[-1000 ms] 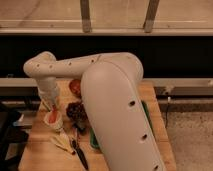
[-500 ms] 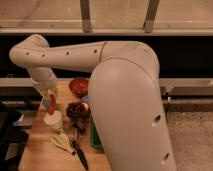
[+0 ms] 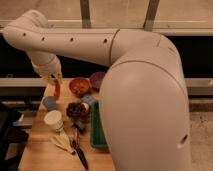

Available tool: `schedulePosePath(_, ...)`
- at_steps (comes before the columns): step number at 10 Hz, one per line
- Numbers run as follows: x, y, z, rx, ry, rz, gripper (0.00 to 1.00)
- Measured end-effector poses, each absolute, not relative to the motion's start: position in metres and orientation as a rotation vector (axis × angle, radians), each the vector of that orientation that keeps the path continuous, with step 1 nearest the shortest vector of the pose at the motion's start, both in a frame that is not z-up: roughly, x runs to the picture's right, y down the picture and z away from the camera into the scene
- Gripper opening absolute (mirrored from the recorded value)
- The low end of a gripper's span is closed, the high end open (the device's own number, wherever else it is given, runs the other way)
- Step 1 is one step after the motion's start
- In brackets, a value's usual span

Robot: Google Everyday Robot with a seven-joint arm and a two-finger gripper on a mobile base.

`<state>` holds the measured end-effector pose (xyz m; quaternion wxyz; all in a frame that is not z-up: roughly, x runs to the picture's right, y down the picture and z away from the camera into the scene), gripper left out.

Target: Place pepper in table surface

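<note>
My gripper (image 3: 53, 80) hangs at the end of the white arm, over the far left part of the table surface (image 3: 39, 148), a light tan wooden top. It is shut on the pepper (image 3: 57, 90), a slim orange-red piece that hangs straight down from the fingers. The pepper is held in the air above a blue cup (image 3: 50, 103) and just left of the reddish-brown bowl (image 3: 79, 86). It touches nothing below it.
A purple bowl (image 3: 96, 79) sits to the right of the brown one. A dark grape cluster (image 3: 76, 110), a white cup (image 3: 53, 120), yellow pieces (image 3: 62, 142) and a black utensil (image 3: 80, 156) lie on the table. A green tray (image 3: 97, 131) stands at the right, partly hidden by my arm.
The arm has risen and stretched out to the left. The gripper lifted the pepper from low at the white cup's mouth to higher up over the back left of the table.
</note>
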<state>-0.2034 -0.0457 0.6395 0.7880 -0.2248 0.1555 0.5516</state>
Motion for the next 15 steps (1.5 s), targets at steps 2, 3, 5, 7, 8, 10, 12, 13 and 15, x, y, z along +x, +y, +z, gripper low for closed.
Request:
schedulePosePath(2,-0.193,-0.053,0.658,-0.488,0.337,1.216,0.00)
schedulePosePath(3,-0.190,-0.049,0.680,-0.503,0.333,1.230,0.00)
schedulePosePath(5,-0.187,-0.035,0.716,-0.535,0.336,1.247,0.00)
schedulePosePath(7,-0.186,-0.017,0.757,-0.583,0.347,1.257,0.00)
schedulePosePath(8,-0.190,-0.011,0.774,-0.610,0.351,1.254,0.00)
schedulePosePath(10,-0.206,-0.009,0.801,-0.657,0.350,1.240,0.00)
schedulePosePath(12,-0.230,-0.010,0.818,-0.689,0.348,1.201,0.00)
schedulePosePath(13,-0.241,-0.010,0.826,-0.709,0.339,1.185,0.01)
schedulePosePath(15,-0.242,-0.011,0.824,-0.727,0.290,1.198,0.13)
